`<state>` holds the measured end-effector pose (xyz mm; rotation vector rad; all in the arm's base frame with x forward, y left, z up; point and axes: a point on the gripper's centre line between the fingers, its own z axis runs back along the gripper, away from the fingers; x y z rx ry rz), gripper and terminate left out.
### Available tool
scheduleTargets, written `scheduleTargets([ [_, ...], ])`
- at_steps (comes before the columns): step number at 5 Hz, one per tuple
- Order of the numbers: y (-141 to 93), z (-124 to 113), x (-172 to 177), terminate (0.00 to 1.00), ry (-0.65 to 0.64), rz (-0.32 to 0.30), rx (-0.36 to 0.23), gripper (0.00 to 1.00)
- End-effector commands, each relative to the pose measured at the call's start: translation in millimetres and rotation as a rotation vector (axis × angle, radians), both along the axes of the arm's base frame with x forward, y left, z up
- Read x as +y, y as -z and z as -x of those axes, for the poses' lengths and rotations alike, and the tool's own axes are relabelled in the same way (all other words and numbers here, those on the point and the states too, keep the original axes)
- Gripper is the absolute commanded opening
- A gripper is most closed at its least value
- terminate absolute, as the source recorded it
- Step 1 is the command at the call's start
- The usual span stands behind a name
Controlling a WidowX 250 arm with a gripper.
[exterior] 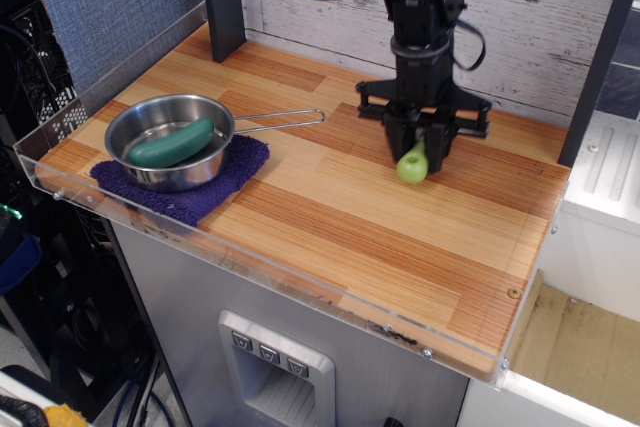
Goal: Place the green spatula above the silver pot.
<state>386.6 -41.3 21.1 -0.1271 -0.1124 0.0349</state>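
Black robot hand (421,147), right of centre on the wooden bench (330,217), is clamped on the lime-green spatula (413,166); its blade is hidden between the fingers. Far left, well apart, the shiny silver pot (170,140) rests on a purple cloth (200,192), holding a dark green vegetable (172,145).

Legible markings: none.
No text, label, brand, number or sign can be read on any surface in view (the three small raised squares on the grey panel (273,355) below the table edge show no legible characters).
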Motion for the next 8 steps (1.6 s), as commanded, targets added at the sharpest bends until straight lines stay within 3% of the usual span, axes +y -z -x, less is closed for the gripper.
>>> scheduleTargets([
  [1,-113.4,4.9,47.2,0.00,0.074,0.163,-0.199,0.00],
  [2,-131.6,1.1,93.3,0.00,0.073,0.107,-0.191,0.00],
  [3,-140.2,-7.5,134.1,0.00,0.080,-0.022,-0.151,0.00],
  [4,-138.9,-13.3,159.5,0.00,0.093,-0.118,-0.117,0.00],
  [5,-119.1,-13.9,168.8,0.00,0.117,-0.215,-0.058,0.00],
  [7,-68.5,-4.2,186.7,0.00,0.081,-0.244,0.043,0.00],
  [8,-55.3,-5.4,206.9,0.00,0.032,-0.234,0.046,0.00],
])
